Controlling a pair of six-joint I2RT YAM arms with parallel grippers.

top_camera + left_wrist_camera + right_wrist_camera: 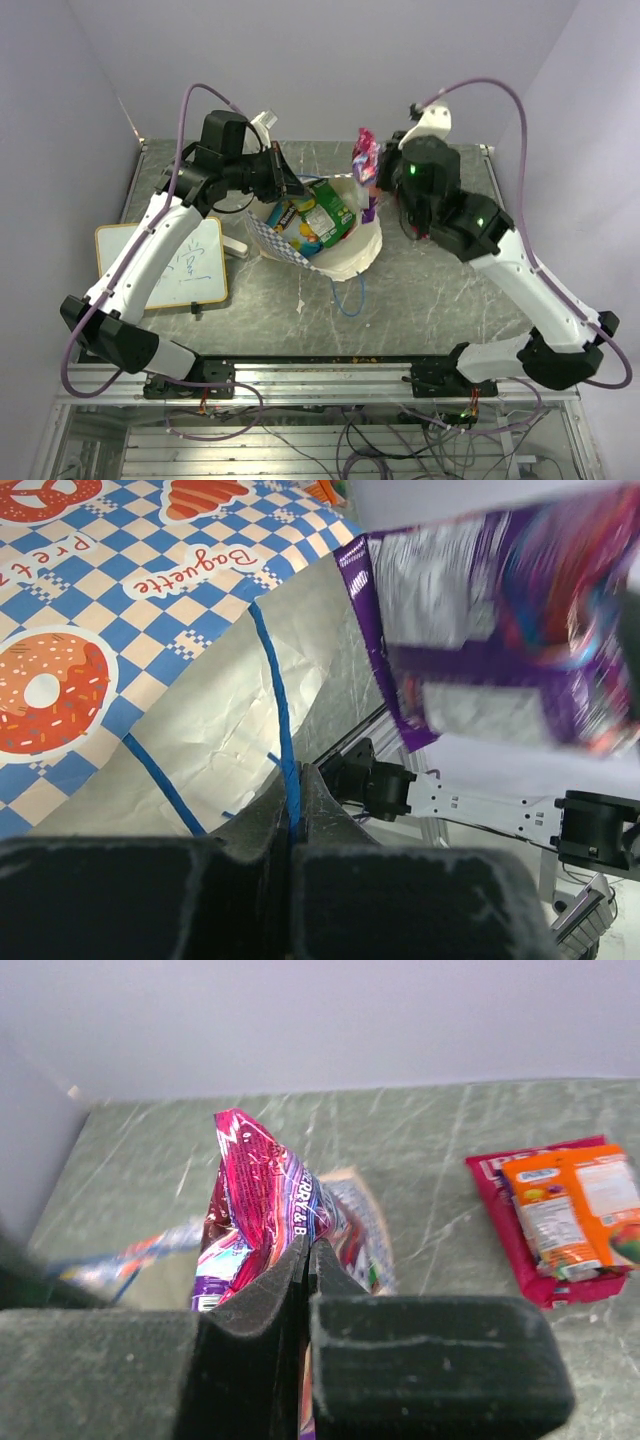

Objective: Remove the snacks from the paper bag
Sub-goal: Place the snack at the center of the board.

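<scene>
Your left fingers [318, 815] pinch the checked paper bag's [350, 255] blue cord [280, 710]; lift the right fingers' [290, 1285] clenched magenta-pink foil packet [255, 1190] clear.

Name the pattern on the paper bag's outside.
The paper bag shows blue-and-white checks, clearest in left wrist view.

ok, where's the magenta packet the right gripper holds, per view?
Top external: magenta packet at the paper bag's far rim, top centre.
Left wrist: packet upper right, blurred.
Right wrist: packet centre-left, in right gripper.
Shared landmark: the checked paper bag beside it.
</scene>
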